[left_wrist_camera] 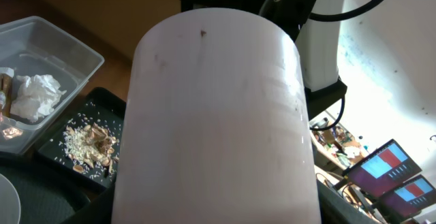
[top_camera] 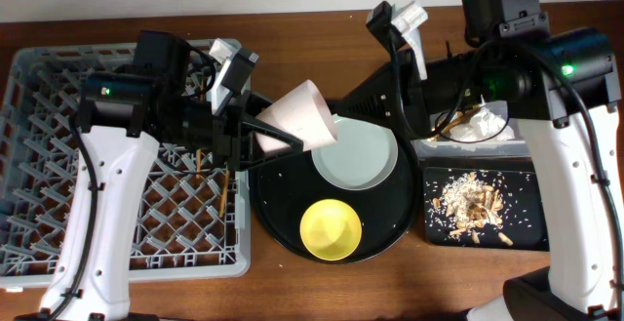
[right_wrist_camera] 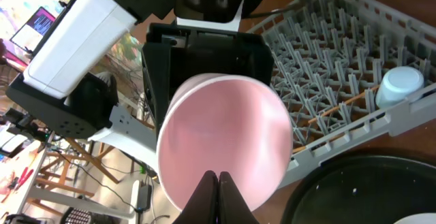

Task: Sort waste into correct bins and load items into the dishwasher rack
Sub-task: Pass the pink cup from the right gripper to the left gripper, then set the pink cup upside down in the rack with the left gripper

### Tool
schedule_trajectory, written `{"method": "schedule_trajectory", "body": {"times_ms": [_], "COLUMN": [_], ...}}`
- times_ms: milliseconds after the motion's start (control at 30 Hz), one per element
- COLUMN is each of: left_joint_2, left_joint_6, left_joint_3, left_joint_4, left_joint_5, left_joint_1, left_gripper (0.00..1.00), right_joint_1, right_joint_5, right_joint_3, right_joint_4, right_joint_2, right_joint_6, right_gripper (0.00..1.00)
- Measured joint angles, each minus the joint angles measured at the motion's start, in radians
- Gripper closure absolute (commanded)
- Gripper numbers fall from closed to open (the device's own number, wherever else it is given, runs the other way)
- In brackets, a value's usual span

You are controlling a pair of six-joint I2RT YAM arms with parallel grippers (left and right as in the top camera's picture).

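Observation:
My left gripper (top_camera: 276,136) is shut on the pink cup (top_camera: 300,114), holding it tilted above the left edge of the round black tray (top_camera: 278,214). The cup fills the left wrist view (left_wrist_camera: 218,115). My right gripper (right_wrist_camera: 218,183) is shut and empty, its tips right in front of the cup's open mouth (right_wrist_camera: 221,139). The pale plate (top_camera: 356,155) and yellow bowl (top_camera: 331,229) lie on the round tray. The grey rack (top_camera: 39,165) holds two chopsticks (top_camera: 222,189) and the blue cup (right_wrist_camera: 402,84).
The clear tub (top_camera: 517,138) at right holds white tissue (top_camera: 485,123) and some gold foil (left_wrist_camera: 7,132). The shallow black tray (top_camera: 531,225) in front of it holds beige food scraps (top_camera: 473,204). Both arms meet over the table's middle.

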State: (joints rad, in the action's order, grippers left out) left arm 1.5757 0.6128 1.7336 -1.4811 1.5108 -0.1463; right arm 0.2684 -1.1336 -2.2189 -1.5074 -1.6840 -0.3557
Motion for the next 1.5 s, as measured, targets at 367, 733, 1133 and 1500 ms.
{"method": "schedule_trajectory", "body": {"times_ms": [367,733,1133,1500], "left_joint_2": [0.000,0.000,0.000,0.006], "left_joint_6": [0.000,-0.003,-0.579,-0.723], "left_joint_3": [0.000,0.000,-0.083,-0.482], "left_joint_4": [0.003,0.000,0.203,0.637], "left_joint_5": [-0.009,-0.097,-1.159,-1.328], "left_joint_1": [-0.003,0.175,0.248,0.199], "left_gripper": [0.82,0.82,0.82,0.80], "right_joint_1": [0.141,0.132,0.073,0.073], "right_joint_5": [0.092,0.189,0.521,0.540], "right_joint_3": [0.102,0.103,0.108,0.110], "right_joint_4": [-0.081,-0.184,-0.175,-0.180], "right_joint_2": [-0.006,-0.006,-0.006,-0.006], "right_joint_6": [-0.008,-0.004,0.133,0.139], "right_gripper": [0.96,0.95,0.91,0.90]}}
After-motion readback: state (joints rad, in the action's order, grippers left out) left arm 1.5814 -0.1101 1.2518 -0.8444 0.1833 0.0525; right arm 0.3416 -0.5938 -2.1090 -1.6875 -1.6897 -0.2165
